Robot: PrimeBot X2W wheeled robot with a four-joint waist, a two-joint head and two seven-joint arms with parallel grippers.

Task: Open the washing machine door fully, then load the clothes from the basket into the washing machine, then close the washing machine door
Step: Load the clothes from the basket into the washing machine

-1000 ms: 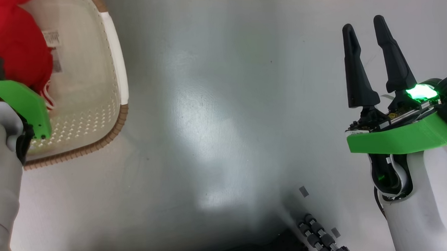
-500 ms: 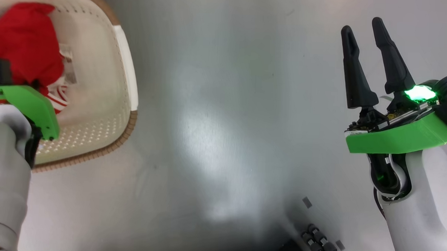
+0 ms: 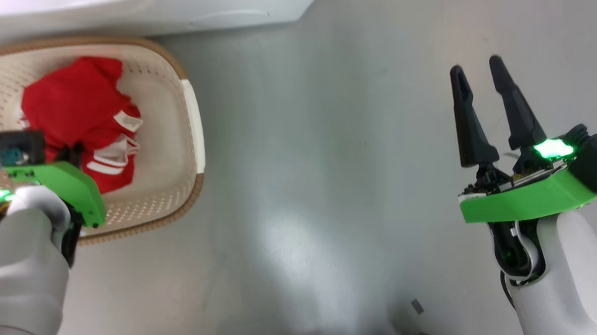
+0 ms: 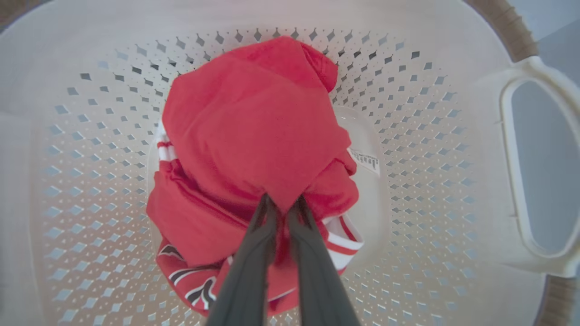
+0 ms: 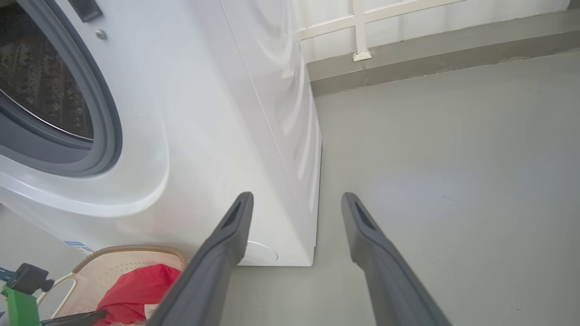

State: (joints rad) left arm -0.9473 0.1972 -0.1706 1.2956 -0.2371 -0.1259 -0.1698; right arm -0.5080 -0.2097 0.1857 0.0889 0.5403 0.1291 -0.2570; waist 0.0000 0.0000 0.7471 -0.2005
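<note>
Grey glossy floor [image 3: 302, 188] runs under the whole scene, with the white washer [image 3: 185, 1] across the far edge of my head view. Starting at the left, the basket [image 3: 192, 127] sits on the floor just in front of the washer. The clothes [image 3: 74, 102] lie bunched in its bottom, a red heap with white-and-black trim toward my side. My left gripper [image 4: 282, 201] points down into the basket. In the left wrist view its fingers are drawn almost together on a peak of the top red fold, so I read it as pinching the cloth, while the rest of the heap rests on the basket bottom. That is the relation I steer by: the clothes are right at the left fingertips, below the wrist, while the drum [image 5: 41, 81] lies beyond the basket and higher up. Its mouth is uncovered in the right wrist view, so I judge the door is off the opening, though I cannot tell how far it stands open. The coming move looks to me like a lift back along the fingers, clear of the rim, then a carry forward and up to the drum. Far to the right, my right gripper [image 3: 476, 64] hangs over the floor, well apart from the basket. Its fingers are spread wide with nothing between them, so the left arm is plainly the nearer one.
</note>
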